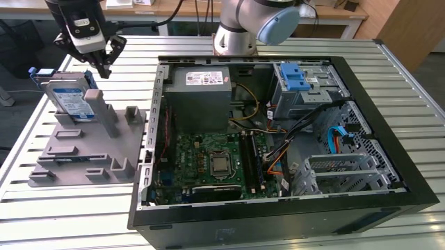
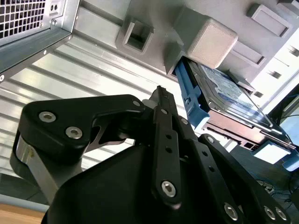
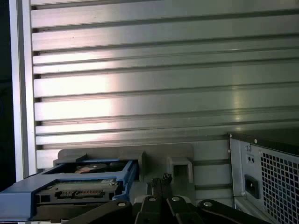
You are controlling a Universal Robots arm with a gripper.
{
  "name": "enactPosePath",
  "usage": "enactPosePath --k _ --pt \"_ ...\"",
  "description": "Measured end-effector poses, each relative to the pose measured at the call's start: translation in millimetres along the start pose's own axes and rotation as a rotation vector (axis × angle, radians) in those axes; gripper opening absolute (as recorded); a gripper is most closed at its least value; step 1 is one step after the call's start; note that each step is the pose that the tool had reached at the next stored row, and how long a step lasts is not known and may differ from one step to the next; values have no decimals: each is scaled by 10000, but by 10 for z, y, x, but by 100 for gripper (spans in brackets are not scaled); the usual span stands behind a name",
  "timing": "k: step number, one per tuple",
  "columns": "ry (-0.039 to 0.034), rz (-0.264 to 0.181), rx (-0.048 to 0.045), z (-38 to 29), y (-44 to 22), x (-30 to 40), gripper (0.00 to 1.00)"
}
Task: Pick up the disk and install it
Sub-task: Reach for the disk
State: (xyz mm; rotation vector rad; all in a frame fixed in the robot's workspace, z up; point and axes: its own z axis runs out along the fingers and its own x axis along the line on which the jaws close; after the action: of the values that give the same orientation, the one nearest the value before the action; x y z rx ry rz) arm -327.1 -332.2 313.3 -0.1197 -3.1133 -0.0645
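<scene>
Disk (image 1: 70, 99) stands on edge in a slot of the grey holder block (image 1: 76, 156), at the exterior view's left, on the ribbed aluminium table (image 1: 70, 213). Nothing has hold of it. The gripper (image 1: 104, 70) hangs just above it, a touch to the far side and towards the exterior view's right of its top edge, near but not touching. Its black fingers are drawn together at the tips and carry nothing. In both wrist views the closed tips (image 2: 161, 93) (image 3: 160, 179) sit just beside the blue bracket.

As I see it, the disk's long axis runs more up and down than flat, leaning back a little. Its white-and-blue label faces near and towards the exterior view's right, and the blue bracket frames its edges. In the first wrist view the disk (image 3: 84, 186) shows its connector end. In the second wrist view the disk (image 2: 229, 93) has a grey post of the holder pressed against its labelled face.

The open computer case (image 1: 278, 216) lies flat to the exterior view's right of the holder, well apart from the disk. Inside it, at the far side, sit the grey power supply (image 1: 201, 96) and the perforated metal cage with its blue latch (image 1: 295, 80).
</scene>
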Motion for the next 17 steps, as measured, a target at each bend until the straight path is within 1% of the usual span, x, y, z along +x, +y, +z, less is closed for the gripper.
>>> enactPosePath --k 1,5,14,17 --pt "-1 0 0 4 6 16 11" --pt "0 0 0 -79 9 18 11" --pt "1 0 -6 -84 9 19 11" --pt "0 -6 -6 -117 11 19 11"
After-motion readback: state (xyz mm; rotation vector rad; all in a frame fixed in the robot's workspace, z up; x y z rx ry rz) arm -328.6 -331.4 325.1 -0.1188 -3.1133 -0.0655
